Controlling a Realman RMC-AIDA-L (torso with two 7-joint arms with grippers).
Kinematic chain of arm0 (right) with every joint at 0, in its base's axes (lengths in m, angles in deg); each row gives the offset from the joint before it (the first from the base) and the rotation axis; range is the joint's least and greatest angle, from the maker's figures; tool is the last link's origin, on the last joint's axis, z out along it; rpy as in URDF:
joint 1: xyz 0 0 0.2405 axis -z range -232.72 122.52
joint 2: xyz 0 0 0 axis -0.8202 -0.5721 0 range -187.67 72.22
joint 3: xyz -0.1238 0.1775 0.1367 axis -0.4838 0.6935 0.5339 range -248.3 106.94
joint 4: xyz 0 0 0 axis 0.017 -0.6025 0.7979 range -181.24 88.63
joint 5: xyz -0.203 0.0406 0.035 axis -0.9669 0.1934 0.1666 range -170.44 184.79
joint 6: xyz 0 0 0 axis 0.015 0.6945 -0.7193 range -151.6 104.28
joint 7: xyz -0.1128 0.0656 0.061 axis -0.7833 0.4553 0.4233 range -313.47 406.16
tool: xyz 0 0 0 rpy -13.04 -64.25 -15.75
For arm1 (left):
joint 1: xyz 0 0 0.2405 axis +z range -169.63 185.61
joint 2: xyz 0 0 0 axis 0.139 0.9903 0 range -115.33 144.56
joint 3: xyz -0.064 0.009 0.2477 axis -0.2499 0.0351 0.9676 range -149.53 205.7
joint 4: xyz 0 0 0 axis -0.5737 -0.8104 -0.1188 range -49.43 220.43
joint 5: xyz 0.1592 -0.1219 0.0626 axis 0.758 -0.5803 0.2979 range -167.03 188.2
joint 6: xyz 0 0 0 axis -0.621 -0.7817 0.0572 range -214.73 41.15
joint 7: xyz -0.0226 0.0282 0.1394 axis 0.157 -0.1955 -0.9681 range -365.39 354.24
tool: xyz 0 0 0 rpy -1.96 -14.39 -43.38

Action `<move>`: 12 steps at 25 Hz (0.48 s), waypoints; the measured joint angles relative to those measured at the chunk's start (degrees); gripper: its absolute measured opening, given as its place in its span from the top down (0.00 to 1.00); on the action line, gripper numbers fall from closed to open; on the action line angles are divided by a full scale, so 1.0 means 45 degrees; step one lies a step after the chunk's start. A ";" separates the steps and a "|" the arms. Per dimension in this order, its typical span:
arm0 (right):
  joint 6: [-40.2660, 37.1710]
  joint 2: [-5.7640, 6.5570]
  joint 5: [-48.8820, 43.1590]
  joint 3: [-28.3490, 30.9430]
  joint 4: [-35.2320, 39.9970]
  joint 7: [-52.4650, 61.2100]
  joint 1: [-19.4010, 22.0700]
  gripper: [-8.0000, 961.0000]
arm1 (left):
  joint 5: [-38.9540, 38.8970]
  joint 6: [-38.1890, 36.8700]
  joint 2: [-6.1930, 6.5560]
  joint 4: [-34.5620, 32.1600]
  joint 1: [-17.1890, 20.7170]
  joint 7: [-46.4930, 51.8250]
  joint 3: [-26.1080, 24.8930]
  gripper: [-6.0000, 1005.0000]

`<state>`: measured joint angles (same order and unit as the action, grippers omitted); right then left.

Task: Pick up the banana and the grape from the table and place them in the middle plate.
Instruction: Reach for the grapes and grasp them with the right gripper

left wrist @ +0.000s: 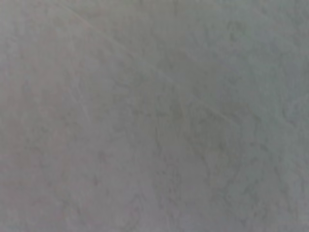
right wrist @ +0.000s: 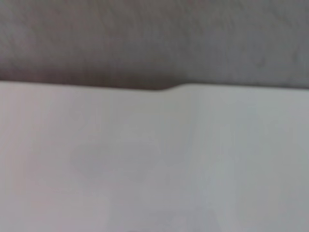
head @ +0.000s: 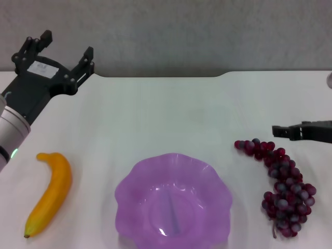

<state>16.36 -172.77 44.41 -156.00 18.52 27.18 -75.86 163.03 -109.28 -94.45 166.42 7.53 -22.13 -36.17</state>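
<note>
Head view: your left gripper (head: pixel 66 47) sits in the upper left of the frame, fingers spread apart and grasping nothing, raised near the table's (head: pixel 171 111) far edge. Your right gripper (head: pixel 281 131) pokes in from the right edge at mid-height; you cannot tell how its fingers are set. It hangs just above the upper end of the grape (head: pixel 282 185), which lies on the table at the lower right. The banana (head: pixel 51 192) lies at the lower left, well apart from the left gripper. Between the two fruits, at the bottom centre, stands the middle plate (head: pixel 136 179), holding neither fruit.
</note>
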 joint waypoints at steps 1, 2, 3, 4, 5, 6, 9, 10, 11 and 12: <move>0.0388 -0.0010 -0.0471 -0.0087 0.0446 0.0483 0.0178 0.10 | -0.0013 -0.0002 0.0000 0.0006 0.0024 -0.0004 -0.0024 0.16; 0.0724 -0.0011 -0.0654 -0.0163 0.0939 0.0708 0.0402 0.10 | -0.0013 -0.0002 0.0000 0.0006 0.0024 -0.0004 -0.0024 0.16; 0.1013 -0.0013 -0.0744 -0.0202 0.1341 0.0862 0.0604 0.10 | -0.0020 -0.0002 0.0000 0.0005 0.0037 -0.0004 -0.0035 0.16; 0.1295 -0.0012 -0.0759 -0.0187 0.1646 0.0915 0.0737 0.10 | -0.0025 -0.0002 0.0000 0.0006 0.0046 -0.0005 -0.0045 0.16; 0.1569 -0.0011 -0.0786 -0.0160 0.1860 0.0970 0.0836 0.10 | -0.0029 -0.0004 0.0000 0.0007 0.0052 -0.0007 -0.0053 0.16; 0.1824 -0.0009 -0.0821 -0.0131 0.1977 0.1034 0.0881 0.10 | -0.0035 -0.0004 0.0000 0.0006 0.0056 -0.0007 -0.0061 0.16; 0.2241 0.0014 -0.1334 -0.0166 0.1784 0.1444 0.0652 0.10 | -0.0039 -0.0004 0.0000 0.0006 0.0011 -0.0010 -0.0065 0.16; 0.2344 0.0010 -0.1625 -0.0206 0.1653 0.1618 0.0521 0.10 | -0.0040 -0.0004 0.0000 0.0005 -0.0016 -0.0011 -0.0054 0.16; 0.2438 0.0002 -0.1930 -0.0261 0.1497 0.1847 0.0346 0.10 | -0.0039 -0.0005 0.0000 0.0004 -0.0040 -0.0012 -0.0039 0.16; 0.2535 -0.0011 -0.2217 -0.0351 0.1278 0.2081 0.0158 0.10 | -0.0038 -0.0005 0.0000 -0.0003 -0.0048 -0.0013 -0.0029 0.16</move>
<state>27.76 -172.82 34.43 -157.58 24.27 36.54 -75.15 162.86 -109.30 -94.45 166.41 7.31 -22.19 -36.30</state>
